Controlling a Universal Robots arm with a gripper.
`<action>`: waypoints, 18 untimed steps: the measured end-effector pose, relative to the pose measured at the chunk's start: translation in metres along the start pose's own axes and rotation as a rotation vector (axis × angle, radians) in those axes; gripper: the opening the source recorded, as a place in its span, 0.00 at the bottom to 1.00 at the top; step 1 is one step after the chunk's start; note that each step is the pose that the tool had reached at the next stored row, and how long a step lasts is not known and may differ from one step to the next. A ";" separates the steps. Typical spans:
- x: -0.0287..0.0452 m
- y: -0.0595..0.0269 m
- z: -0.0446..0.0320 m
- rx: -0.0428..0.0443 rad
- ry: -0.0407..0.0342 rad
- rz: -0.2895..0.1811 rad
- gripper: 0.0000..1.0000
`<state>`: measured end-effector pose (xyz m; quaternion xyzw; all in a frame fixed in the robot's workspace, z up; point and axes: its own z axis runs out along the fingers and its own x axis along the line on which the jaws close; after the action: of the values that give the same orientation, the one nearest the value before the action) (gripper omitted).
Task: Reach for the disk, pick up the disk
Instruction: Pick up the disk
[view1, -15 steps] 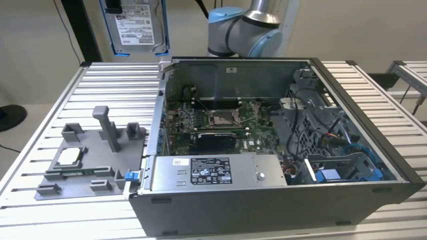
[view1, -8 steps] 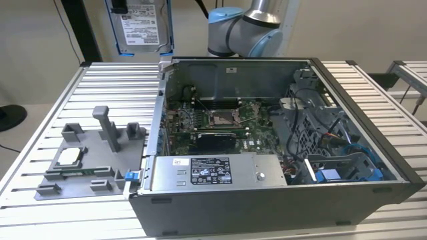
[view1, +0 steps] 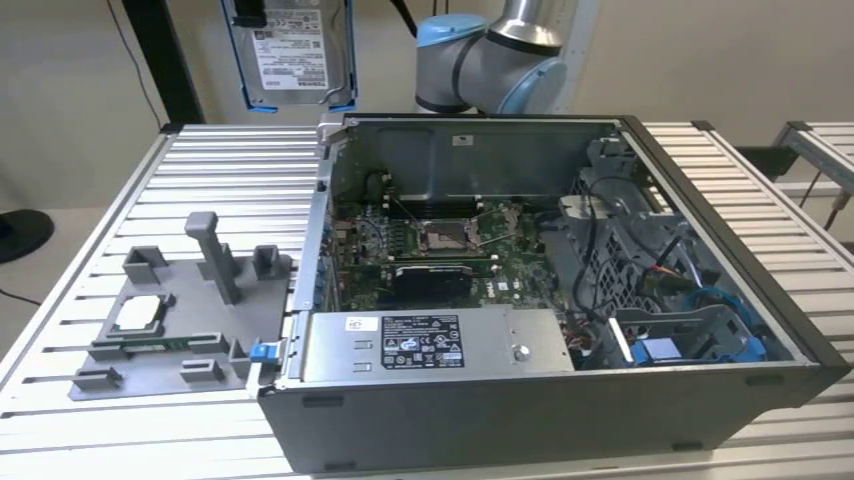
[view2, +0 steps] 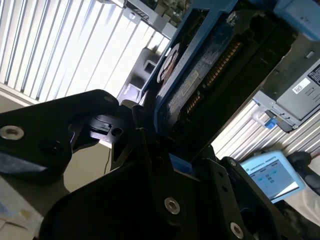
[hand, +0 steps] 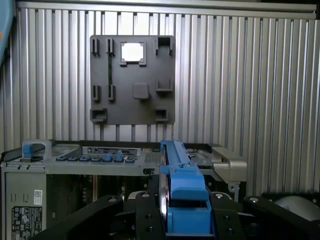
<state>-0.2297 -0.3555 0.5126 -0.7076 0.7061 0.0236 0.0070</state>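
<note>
The disk (view1: 296, 55), a silver hard drive with a white label in a blue plastic frame, hangs high in the air above the table's back edge, at the exterior view's left of the computer case. In the first wrist view the disk (hand: 180, 185) is edge-on, its blue frame clamped between the black fingers of my gripper (hand: 172, 202). In the second wrist view the disk (view2: 192, 75) slants up out of the gripper (view2: 160, 135), which is shut on its lower end.
The open computer case (view1: 747, 330) stands on the slatted metal table (view1: 214, 170), with a long grey box with a black label (view1: 427, 345) along its front. A grey fixture plate (view1: 200, 345) holding a small square chip (view1: 138, 313) lies at the exterior view's left. The arm's joint (view1: 487, 65) rises behind the case.
</note>
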 end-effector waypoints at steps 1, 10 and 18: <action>0.0000 0.0000 0.0000 0.0000 0.0000 0.000 0.00; 0.0000 -0.0002 0.0000 -0.0001 0.0001 0.000 0.00; 0.0000 -0.0163 -0.0004 -0.0002 0.0000 0.000 0.00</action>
<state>-0.2135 -0.3555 0.5126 -0.7076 0.7061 0.0237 0.0070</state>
